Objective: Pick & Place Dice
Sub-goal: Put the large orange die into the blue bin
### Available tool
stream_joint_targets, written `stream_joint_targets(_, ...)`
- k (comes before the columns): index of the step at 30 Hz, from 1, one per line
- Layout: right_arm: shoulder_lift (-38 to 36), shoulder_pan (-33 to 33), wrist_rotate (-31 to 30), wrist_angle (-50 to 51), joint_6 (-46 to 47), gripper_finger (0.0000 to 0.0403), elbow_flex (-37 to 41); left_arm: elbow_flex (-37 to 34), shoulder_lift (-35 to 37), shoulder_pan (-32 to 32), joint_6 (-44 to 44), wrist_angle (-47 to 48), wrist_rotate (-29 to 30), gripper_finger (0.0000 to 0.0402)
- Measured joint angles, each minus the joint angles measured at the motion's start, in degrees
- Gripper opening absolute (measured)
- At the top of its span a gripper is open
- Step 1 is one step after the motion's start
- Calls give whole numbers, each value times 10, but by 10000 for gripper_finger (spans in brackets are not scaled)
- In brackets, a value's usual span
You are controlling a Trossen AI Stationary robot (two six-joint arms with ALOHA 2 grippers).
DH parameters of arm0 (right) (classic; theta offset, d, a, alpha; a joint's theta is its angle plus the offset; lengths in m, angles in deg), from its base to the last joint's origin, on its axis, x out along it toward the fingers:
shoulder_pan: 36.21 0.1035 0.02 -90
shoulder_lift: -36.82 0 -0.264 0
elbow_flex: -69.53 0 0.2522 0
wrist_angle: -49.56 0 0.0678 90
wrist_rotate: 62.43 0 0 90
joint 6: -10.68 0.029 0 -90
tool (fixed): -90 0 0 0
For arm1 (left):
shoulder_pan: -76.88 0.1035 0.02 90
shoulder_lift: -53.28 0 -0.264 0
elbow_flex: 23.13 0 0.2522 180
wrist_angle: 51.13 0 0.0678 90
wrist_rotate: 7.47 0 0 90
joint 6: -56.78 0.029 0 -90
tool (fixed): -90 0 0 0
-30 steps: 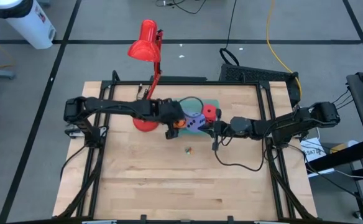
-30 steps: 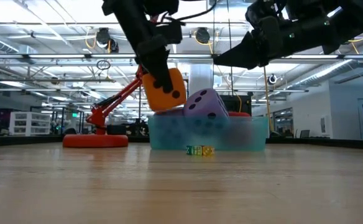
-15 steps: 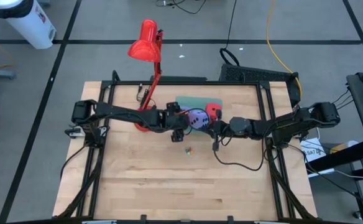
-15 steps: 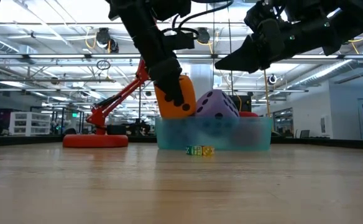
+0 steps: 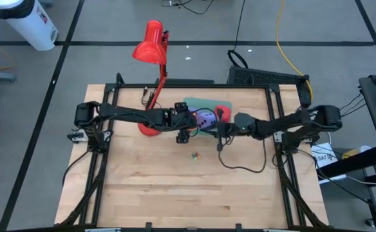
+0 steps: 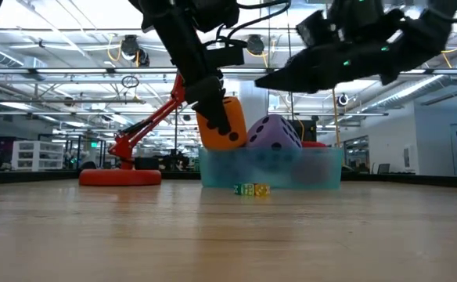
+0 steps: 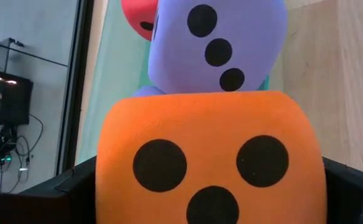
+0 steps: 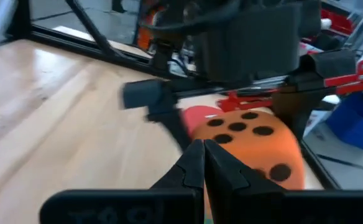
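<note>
**Orange die held at the tray's left wall**

Orange die (image 6: 224,124) clamped between the wide-spread fingers of the left gripper (image 5: 183,124), tilted, lower edge at or just inside the left wall of the teal tray (image 6: 322,174). Touching the purple-blue die (image 6: 274,133) on its right side, which sits canted on top of the tray's load. Red die (image 5: 221,111) at the tray's far right end; second purple-blue die (image 7: 145,91) only a sliver behind the orange one in the left wrist view. Tray itself near the table's (image 5: 143,187) far edge, about midway along it, red lamp base (image 6: 120,176) just beside it on the left.

Deciding relation: free space for the orange die lies straight below the left gripper, hemmed by the tray's left wall and the purple die. Whether seated yet, cannot tell.

Right gripper (image 8: 204,163) fully closed, empty, hovering above the tray's right end, pointing at the orange die.

Small coloured blocks (image 6: 252,189) on the table just before the tray.
</note>
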Motion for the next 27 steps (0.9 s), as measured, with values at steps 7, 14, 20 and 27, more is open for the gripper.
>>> stream_joint_targets(7, 85, -37, 18, -18, -35, 0, -74, 0, -1, 0, 2, -6, 4, 392)
stream_joint_targets(14, 139, -66, 40, -29, -24, 0, -121, 0, -1, -2, 11, -10, 8, 392)
stream_joint_targets(20, 150, -88, 36, -25, 4, 0, -123, -2, -2, -10, 37, -19, 31, 392)
stream_joint_targets(27, 149, -91, 38, 5, 8, 0, -123, -3, -3, -12, 52, -49, 48, 392)
